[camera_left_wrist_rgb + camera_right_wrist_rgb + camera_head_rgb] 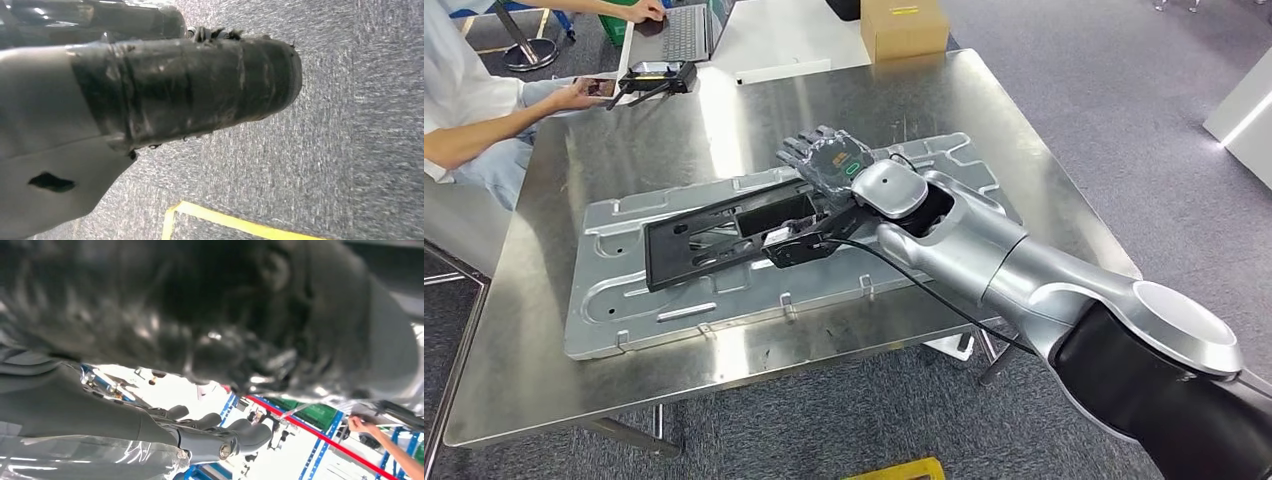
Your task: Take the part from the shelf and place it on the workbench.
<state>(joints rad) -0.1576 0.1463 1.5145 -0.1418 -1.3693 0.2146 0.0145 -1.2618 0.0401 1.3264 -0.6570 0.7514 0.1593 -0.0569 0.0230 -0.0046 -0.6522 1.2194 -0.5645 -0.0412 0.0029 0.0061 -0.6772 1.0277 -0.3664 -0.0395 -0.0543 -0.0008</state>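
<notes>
A flat black part [724,235] with cut-outs lies on a large silver stamped metal panel [674,310] on the steel workbench [624,150]. My right hand [824,160] hovers palm down just past the black part's right end, its fingers spread flat over the panel and nothing in them. In the right wrist view the fingers [215,432] stand apart against the room beyond the workbench, with a dark blurred surface close to the camera. My left hand [200,85] hangs over the grey carpet, its thumb stretched out with nothing against it.
A person [464,110] sits at the workbench's far left corner by a laptop [686,30]. A black device [656,75] and a cardboard box [904,25] stand along the far edge. A yellow line [225,220] marks the floor.
</notes>
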